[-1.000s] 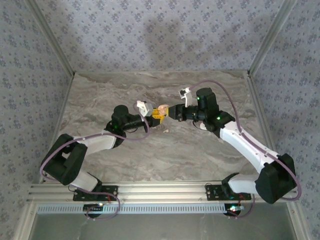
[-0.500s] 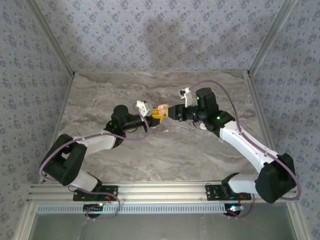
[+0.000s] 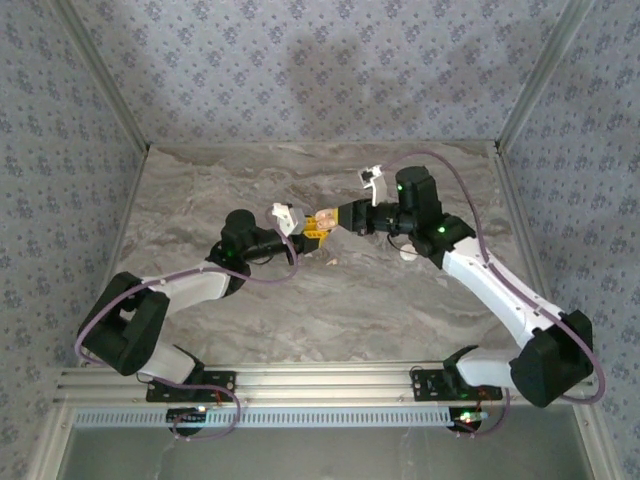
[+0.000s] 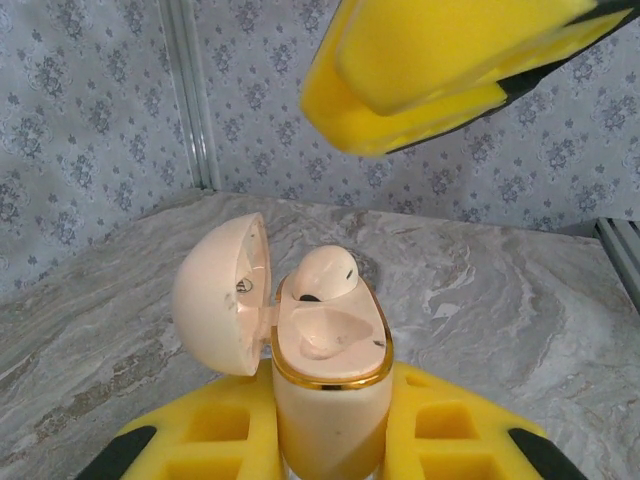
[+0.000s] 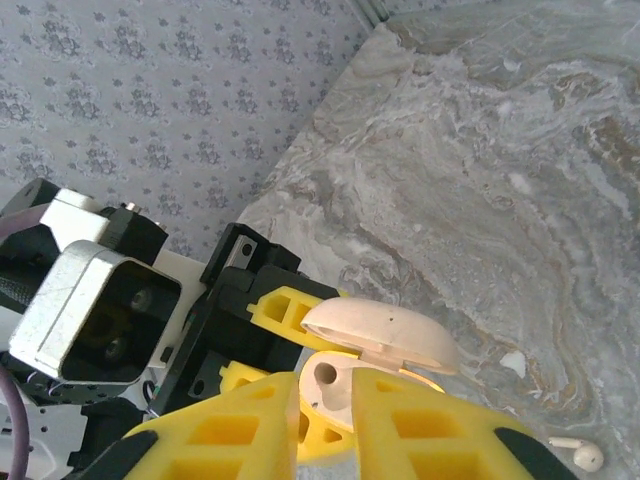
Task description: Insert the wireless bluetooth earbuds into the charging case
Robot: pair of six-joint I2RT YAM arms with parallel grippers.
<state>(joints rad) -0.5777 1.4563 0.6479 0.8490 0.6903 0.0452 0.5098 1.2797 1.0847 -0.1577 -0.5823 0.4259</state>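
One white earbud [image 4: 325,272] seated in open cream gold-rimmed charging case [image 4: 330,340], clamped in left gripper [image 3: 308,228]. Second white earbud [image 5: 580,456] on grey marble table [image 5: 520,120] beside right gripper [image 5: 325,395], partly open above case.

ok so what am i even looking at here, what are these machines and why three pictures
These are two robot arms, left and right, bolted to the near edge of a marble-patterned table. One picture looks down from above. The other two come from cameras on the wrists. The left gripper is clamped on an open cream charging case, which has one earbud seated and one slot empty. The right gripper hangs partly open right by the case. A second earbud lies loose on the table.
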